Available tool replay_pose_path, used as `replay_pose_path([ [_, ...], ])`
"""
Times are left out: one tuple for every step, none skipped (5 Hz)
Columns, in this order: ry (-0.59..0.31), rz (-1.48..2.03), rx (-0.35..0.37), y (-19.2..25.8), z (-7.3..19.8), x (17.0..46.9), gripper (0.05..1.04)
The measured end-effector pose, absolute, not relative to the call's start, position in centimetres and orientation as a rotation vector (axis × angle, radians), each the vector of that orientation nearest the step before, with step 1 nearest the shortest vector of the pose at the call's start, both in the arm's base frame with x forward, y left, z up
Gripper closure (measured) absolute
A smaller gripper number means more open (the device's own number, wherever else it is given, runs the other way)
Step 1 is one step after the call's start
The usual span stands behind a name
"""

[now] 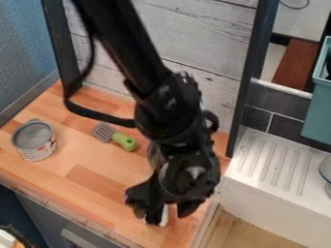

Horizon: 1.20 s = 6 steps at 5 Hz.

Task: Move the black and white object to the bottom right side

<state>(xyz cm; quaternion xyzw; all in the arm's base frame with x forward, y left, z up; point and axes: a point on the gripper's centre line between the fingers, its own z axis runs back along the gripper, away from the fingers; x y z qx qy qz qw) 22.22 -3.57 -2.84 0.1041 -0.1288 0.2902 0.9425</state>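
The black gripper [165, 209] hangs low over the front right part of the wooden counter, near its right edge. Directly beneath it a small black and white object [163, 216] is partly in view, its white part showing as a narrow strip. The gripper covers the rest of the object, and whether it is held or resting on the wood cannot be told.
A round grey-topped tin [34, 139] stands at the counter's left. A spatula with a green handle [124, 141] lies left of the arm. Right of the counter [90, 178] are a dark upright post and a white ribbed drainboard [275, 167], with a teal bin [316, 114] above.
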Motion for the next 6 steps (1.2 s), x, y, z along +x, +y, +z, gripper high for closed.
replay_pose_path([
  [-0.279, 0.620, 0.181, -3.1, -1.0, 22.7, 0.083],
  [-0.305, 0.712, 0.168, -2.2, 0.9, 23.1, 0.083],
  [-0.309, 0.963, 0.174, -0.1, 2.3, 23.9, 0.082],
  [-0.248, 1.215, 0.170, 1.7, 3.5, 24.7, 0.082],
  [-0.140, 1.480, 0.158, 4.0, 3.5, 25.1, 0.083],
  [-0.120, 1.732, 0.112, 5.6, 3.7, 25.1, 0.083],
])
